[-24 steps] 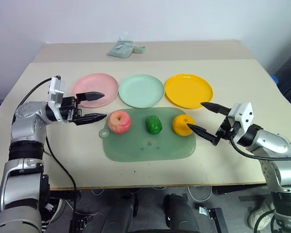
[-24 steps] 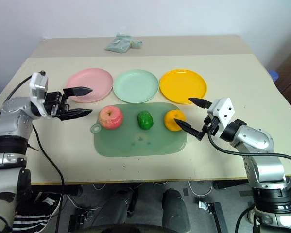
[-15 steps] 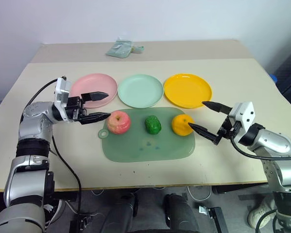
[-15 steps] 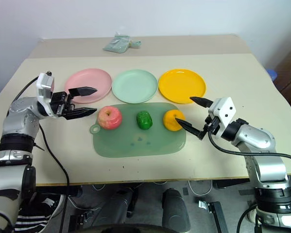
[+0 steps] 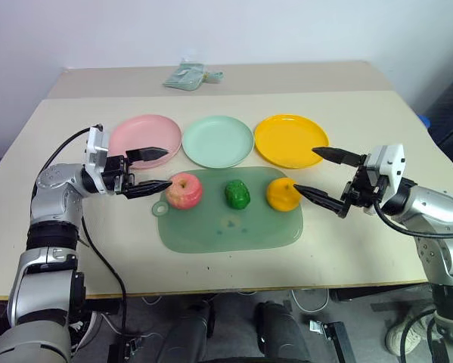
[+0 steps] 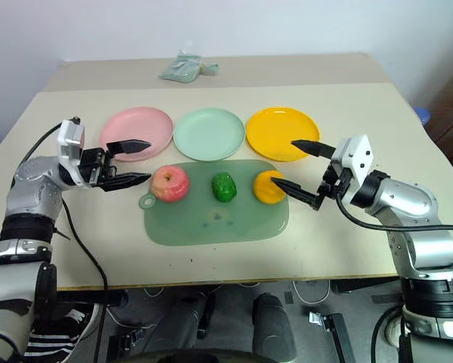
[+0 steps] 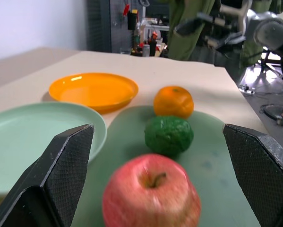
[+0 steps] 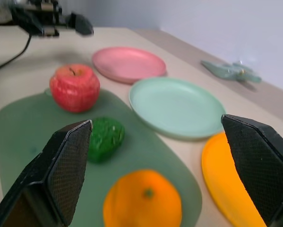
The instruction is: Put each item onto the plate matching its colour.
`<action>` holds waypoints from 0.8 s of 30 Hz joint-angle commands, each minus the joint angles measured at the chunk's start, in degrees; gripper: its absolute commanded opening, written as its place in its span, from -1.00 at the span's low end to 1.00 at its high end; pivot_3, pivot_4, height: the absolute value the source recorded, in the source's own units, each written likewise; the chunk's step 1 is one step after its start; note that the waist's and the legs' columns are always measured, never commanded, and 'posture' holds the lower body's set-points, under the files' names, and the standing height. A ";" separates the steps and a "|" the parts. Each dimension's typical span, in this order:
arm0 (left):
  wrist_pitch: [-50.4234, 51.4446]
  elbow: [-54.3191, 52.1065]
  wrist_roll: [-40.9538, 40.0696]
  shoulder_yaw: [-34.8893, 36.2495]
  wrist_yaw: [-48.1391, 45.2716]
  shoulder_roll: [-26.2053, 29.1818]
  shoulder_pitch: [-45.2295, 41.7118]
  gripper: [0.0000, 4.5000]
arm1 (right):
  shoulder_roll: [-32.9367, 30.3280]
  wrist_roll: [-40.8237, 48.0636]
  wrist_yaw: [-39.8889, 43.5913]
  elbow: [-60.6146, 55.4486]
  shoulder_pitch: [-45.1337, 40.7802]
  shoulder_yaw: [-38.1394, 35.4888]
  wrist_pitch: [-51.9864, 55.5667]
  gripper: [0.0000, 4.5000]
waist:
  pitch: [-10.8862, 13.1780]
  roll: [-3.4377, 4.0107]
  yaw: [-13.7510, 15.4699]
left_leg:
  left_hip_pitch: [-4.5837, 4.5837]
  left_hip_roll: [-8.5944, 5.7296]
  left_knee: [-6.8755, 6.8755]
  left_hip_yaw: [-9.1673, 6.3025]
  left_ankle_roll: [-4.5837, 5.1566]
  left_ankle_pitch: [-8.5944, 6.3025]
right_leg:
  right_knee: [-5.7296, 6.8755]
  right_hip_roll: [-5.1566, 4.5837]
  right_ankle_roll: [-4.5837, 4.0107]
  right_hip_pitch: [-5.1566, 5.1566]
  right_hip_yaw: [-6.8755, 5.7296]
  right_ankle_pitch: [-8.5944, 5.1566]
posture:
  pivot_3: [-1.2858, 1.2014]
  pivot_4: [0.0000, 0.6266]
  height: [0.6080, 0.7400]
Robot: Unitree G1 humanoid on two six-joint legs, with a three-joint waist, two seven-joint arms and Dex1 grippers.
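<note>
Three toy foods sit in a row on a pale-green cutting board (image 5: 230, 227) at the centre of the frame: a pink-red apple (image 5: 185, 190) at its left end, a dark green bell pepper (image 5: 238, 194) in the middle and an orange (image 5: 283, 194) at its right end. Just above the board lie the pink plate (image 5: 145, 135), the mint green plate (image 5: 219, 141) and the yellow-orange plate (image 5: 290, 140), all three bare, so no item has yet been sorted.

The left gripper (image 5: 150, 169) reaches in level from the left with its fingers spread wide and nothing between them, their tips just short of the apple. The right gripper (image 5: 326, 175) comes in from the right, its fingers likewise released and wide, the lower tip just beside the orange.

Both arms appear to be lining up their first grasps. To do it well, each gripper should likely slide on until the fruit sits centred between the fingers, low enough to catch its widest part, then close gently so the round toy does not squirt out or knock the pepper.

Compared with the frame of a moment ago, the left gripper has barely moved, its tips still near the apple. The right gripper has risen and turned to point more squarely at the orange, its upper finger now over the edge of the yellow-orange plate. Foods, board and plates on the table (image 5: 377, 121) keep the same layout.
</note>
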 commanded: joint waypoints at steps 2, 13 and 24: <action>-1.93 -3.93 0.97 1.34 2.26 1.52 2.65 1.00 | 0.16 0.43 3.43 -0.71 -3.77 3.31 0.00 0.99 | 0.00 0.00 -0.06 | 0.00 0.03 -0.03 0.05 0.00 0.00 | 0.00 0.02 -0.02 -0.04 0.05 0.01 | 0.03 -0.52 1.00; -10.42 -0.03 6.63 -1.51 7.06 -3.73 2.39 1.00 | 0.24 0.43 4.73 -2.48 -6.22 5.08 1.75 0.99 | 0.00 0.00 0.15 | -0.01 0.03 -0.02 0.10 0.00 -0.01 | -0.03 0.03 0.01 -0.06 0.11 0.04 | 0.03 -0.52 1.00; -15.86 5.97 12.53 -5.88 8.89 -6.41 0.05 1.00 | -0.57 -0.89 4.07 -3.18 -4.00 3.90 1.03 0.99 | 0.00 0.00 0.12 | -0.01 0.03 0.00 0.19 0.00 0.00 | -0.01 0.04 0.02 -0.08 0.17 0.06 | 0.03 -0.52 1.00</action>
